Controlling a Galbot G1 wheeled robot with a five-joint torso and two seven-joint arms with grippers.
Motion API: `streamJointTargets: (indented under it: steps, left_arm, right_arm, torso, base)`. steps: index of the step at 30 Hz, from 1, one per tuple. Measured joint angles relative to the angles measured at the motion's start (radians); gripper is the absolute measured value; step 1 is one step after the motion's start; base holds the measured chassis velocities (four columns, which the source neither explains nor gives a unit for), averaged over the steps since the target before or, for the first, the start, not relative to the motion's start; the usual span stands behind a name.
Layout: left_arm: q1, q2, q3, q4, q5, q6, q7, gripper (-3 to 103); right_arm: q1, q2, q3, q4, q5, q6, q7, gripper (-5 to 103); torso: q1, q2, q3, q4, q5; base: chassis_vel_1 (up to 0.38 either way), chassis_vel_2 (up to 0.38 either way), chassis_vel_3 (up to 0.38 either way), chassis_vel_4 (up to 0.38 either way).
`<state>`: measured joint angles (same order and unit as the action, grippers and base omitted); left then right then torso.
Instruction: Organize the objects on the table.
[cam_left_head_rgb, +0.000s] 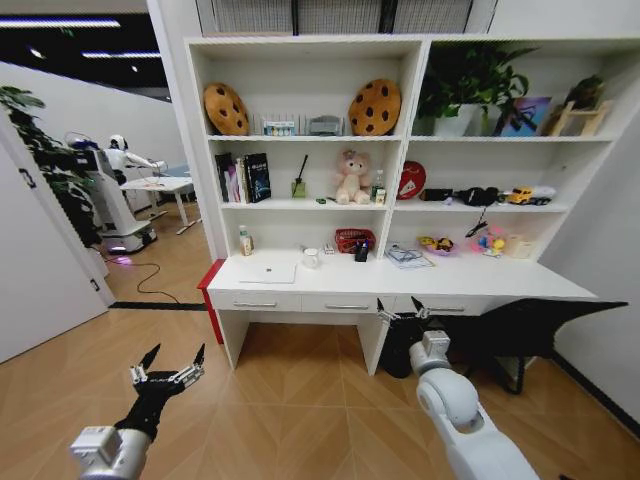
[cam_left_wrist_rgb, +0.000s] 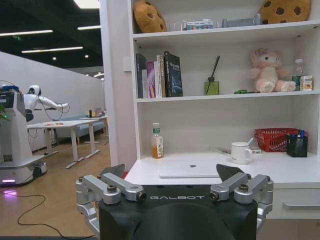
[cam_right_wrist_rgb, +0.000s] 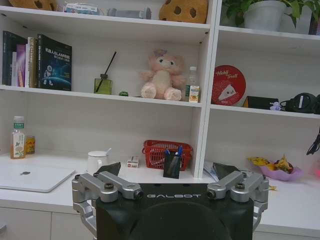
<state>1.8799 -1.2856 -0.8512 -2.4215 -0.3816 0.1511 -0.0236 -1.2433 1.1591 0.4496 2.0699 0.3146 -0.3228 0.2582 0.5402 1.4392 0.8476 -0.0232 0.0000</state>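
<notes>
A long white bench (cam_left_head_rgb: 470, 280) with shallow drawers spans the middle of the frame, joined to tall white shelving. On it, left to right: a small bottle (cam_left_head_rgb: 245, 241), a closed silver laptop (cam_left_head_rgb: 268, 271), a white mug (cam_left_head_rgb: 311, 257), a red mesh basket (cam_left_head_rgb: 352, 239), a black pen holder (cam_left_head_rgb: 362, 251), papers (cam_left_head_rgb: 408, 257)

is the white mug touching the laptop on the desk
Apart. The left wrist view shows bare desk top between the white mug and the closed laptop.
</notes>
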Motion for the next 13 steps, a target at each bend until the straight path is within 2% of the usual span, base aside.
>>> streamJointTargets:
  steps: [13]
  left_arm:
    - [0.0,0.0,0.0,0.0,0.0,0.0,0.0,100]
  right_arm:
    - [0.0,0.0,0.0,0.0,0.001,-0.001,0.0,100]
  torso:
    - [0.0,0.0,0.0,0.0,0.0]
  base:
    - [0.0,0.0,0.0,0.0]
